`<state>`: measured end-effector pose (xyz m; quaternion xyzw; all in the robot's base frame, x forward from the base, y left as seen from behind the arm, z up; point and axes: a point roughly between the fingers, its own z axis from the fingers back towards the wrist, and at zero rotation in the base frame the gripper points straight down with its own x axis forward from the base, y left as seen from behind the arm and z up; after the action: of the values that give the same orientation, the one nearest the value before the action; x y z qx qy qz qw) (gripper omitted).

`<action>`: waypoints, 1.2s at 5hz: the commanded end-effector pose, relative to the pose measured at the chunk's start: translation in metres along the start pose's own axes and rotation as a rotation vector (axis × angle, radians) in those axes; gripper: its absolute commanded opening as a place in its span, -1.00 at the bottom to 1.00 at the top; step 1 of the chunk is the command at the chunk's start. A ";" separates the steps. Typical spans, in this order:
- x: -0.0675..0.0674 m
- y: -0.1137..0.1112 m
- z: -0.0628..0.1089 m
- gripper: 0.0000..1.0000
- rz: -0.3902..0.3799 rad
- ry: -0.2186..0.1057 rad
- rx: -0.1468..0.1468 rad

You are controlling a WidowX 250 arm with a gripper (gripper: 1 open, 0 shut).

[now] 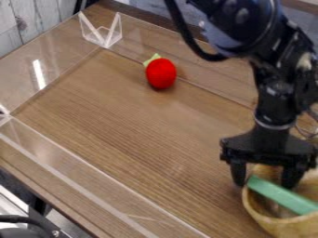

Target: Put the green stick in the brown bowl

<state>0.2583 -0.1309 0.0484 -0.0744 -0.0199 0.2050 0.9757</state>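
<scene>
Wooden tabletop (118, 130), warm brown with visible grain, fills most of the view, with a pale strip running along its left side and grey-white panelling (15, 19) behind the far left corner. Over the right side of the table, the dark robot arm (236, 28) reaches in from the top edge, bends, and drops steeply toward the lower right corner. A black cable curves along the left of its upper part. The gripper (271, 181) points downward at the brown bowl (256, 212), its fingers spread on either side with a gap between them, so the jaws stand released. Its left-hand finger in the view comes down at the bowl's far rim; whether it touches the rim cannot be told.

Below the fingers, the green stick (284, 197) lies inside the bowl, slanting from the upper left of the opening down toward the right. The bowl's right side is cut off by the picture's edge, and the gripper covers part of its far rim.

Well apart from the arm, toward the back, sits a red round fruit (161, 73), with a small yellow-green thing (152, 59) just behind it. Farther left, near the back edge, stands a whitish, see-through angular object (102, 33). Dark equipment (19, 200) and cables occupy the lower left corner, beside the table.
</scene>
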 end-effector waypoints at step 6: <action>0.035 -0.004 0.086 1.00 -0.155 -0.155 -0.138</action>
<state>0.2825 -0.1073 0.1210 -0.1153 -0.0924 0.1367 0.9795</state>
